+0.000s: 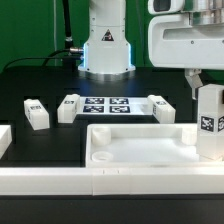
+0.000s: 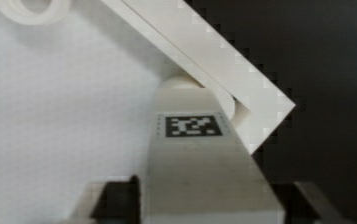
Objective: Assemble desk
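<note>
The leg stands upright between the opening fingers of the claw, presumably with its lower end at a corner of the tabletop, which lies just behind the front rail, toward the exterior view's right. The socket is hidden beneath the leg in both views, the fingertips show at the bottom of the wrist view, and seating cannot be confirmed.

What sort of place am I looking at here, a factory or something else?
Most likely a robotics lab test bench: a robot arm stands on a black table, behind a marker board and tagged white desk legs laid out for assembly.
</note>
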